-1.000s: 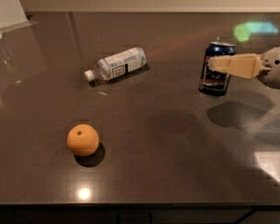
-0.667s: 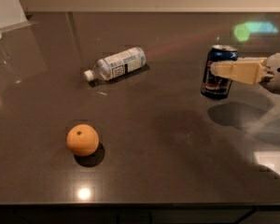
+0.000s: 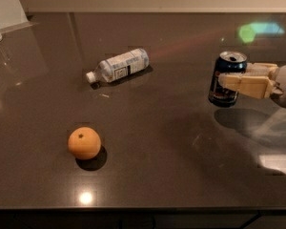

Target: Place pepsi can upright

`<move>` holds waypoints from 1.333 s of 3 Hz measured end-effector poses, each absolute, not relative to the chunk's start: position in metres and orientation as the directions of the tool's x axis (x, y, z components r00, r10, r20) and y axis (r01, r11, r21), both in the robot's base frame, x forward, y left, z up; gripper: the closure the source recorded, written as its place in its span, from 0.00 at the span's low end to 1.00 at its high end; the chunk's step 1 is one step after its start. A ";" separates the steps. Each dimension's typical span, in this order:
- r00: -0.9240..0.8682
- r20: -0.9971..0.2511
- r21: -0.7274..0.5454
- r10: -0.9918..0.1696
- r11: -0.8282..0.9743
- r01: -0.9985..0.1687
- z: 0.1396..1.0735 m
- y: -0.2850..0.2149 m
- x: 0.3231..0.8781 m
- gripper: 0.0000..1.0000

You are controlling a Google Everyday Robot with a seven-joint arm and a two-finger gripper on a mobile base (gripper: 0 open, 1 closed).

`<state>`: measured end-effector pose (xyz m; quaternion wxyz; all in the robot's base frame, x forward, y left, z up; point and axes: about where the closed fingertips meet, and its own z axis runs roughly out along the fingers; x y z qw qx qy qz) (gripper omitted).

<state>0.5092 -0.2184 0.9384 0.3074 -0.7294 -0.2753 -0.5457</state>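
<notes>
The end effector (image 3: 234, 78), extending in from the right edge, was clenched around the pepsi can (image 3: 225, 64), with one finger across its front. The can was upright, opening on top, at the right side of the dark surface (image 3: 171, 147), well apart from the plastic bottle (image 3: 118, 66) lying on its side and from the orange (image 3: 84, 142). The can's base was still above the surface. The uprighting looked done; what seemed left was setting it down fully, letting go and drawing clear.
</notes>
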 end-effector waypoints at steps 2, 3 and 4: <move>0.194 0.980 -0.117 0.049 -0.646 0.754 0.925 -0.232 0.496 1.00; 0.208 0.977 -0.132 0.045 -0.640 0.757 0.919 -0.239 0.494 1.00; 0.202 0.978 -0.121 0.059 -0.626 0.770 0.914 -0.243 0.493 1.00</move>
